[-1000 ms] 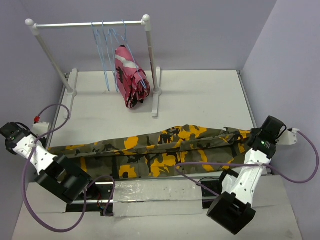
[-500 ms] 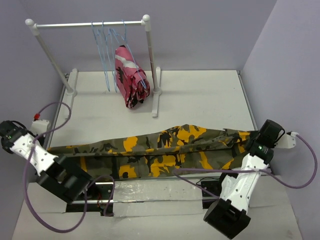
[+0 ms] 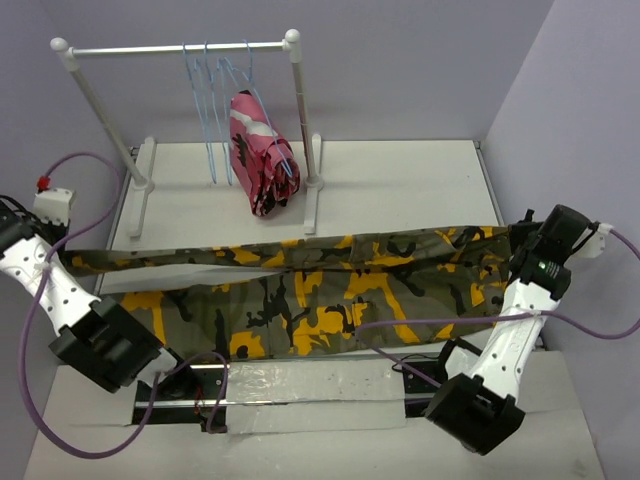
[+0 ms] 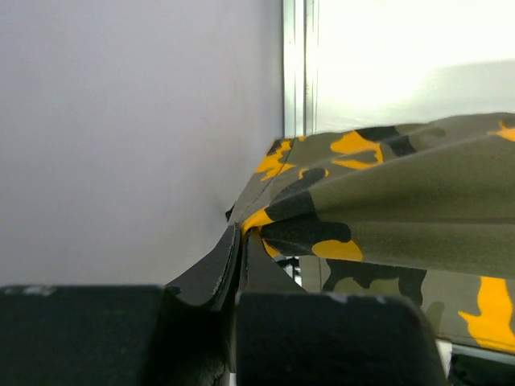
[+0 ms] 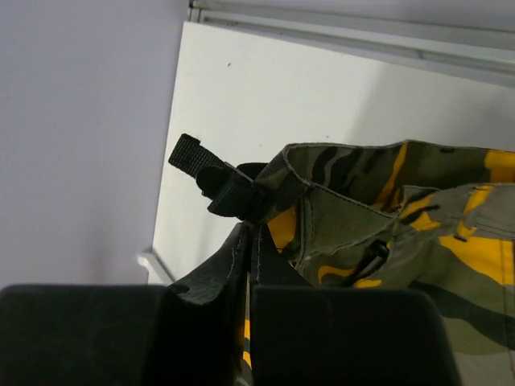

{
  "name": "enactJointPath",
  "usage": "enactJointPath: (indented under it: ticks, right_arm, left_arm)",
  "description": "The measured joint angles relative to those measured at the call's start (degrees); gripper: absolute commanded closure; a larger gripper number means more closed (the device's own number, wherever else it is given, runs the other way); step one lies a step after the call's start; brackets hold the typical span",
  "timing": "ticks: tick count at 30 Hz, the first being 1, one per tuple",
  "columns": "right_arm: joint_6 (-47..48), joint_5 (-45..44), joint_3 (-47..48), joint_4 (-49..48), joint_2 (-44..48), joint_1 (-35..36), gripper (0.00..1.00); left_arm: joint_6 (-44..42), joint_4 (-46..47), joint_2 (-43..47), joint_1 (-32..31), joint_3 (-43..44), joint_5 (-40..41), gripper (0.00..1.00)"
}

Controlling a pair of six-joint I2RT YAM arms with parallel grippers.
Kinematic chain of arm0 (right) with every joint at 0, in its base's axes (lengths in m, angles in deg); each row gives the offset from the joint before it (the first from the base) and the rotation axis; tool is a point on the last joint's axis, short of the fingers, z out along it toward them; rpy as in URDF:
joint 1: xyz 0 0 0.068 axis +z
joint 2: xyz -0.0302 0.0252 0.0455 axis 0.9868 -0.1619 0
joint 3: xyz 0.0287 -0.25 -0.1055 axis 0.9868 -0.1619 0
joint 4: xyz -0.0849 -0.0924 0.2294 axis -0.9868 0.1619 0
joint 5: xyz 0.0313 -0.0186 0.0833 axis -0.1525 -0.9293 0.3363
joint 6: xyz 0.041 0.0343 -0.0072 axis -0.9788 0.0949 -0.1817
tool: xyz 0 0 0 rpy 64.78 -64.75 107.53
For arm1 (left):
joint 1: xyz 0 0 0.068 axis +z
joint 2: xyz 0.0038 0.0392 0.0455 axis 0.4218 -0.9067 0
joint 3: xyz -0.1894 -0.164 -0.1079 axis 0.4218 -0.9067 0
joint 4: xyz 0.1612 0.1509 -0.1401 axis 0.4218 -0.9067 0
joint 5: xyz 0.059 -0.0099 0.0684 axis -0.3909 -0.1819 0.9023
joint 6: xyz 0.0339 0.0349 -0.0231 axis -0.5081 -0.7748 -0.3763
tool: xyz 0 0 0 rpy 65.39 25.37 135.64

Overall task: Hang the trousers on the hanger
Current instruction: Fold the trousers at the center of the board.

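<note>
The olive, black and orange camouflage trousers (image 3: 300,290) hang stretched between my two grippers, lifted off the table only along their top edge. My left gripper (image 3: 62,262) is shut on the left end, seen pinched between its jaws in the left wrist view (image 4: 241,229). My right gripper (image 3: 515,240) is shut on the waistband end with a black strap (image 5: 217,185), seen in the right wrist view (image 5: 251,229). Several light-blue wire hangers (image 3: 212,110) hang on the white rail at the back, far from both grippers.
The white rail stand (image 3: 180,48) stands at the back left, its feet (image 3: 310,205) on the table. A pink, white and black camouflage garment (image 3: 258,150) hangs from it. Purple walls close in on both sides. Purple cables loop near both arm bases.
Both grippers have risen and moved back and apart, lifting the trousers' back edge off the table and pulling it taut, while the front part still lies on the table.
</note>
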Motion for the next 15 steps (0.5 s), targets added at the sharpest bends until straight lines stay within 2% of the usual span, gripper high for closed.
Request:
enactJointPath:
  ticks: [3,8,12,14,15]
  right_arm:
    - [-0.2,-2.86,-4.01,-0.29,4.75,-0.05,1.0]
    - [-2.12,-8.08,-16.89,0.2,14.69,-0.49,1.0]
    - [-2.52,-11.06,-21.64,2.31,15.64,-0.72,0.99]
    - [-2.5,-12.33,-21.99,3.17,15.69,-0.7,0.86]
    - [-2.52,-13.02,-21.92,3.39,15.95,-0.68,0.62]
  left_arm:
    - [-2.64,2.27,4.05,1.42,-8.13,2.56,1.0]
    - [-8.02,4.37,9.55,6.29,-20.9,8.49,1.0]
    - [-10.99,4.83,10.45,8.77,-26.73,10.88,1.0]
    - [-12.01,4.93,10.47,9.4,-27.74,11.56,1.0]
    - [-12.46,4.98,10.56,9.61,-27.91,11.76,1.0]
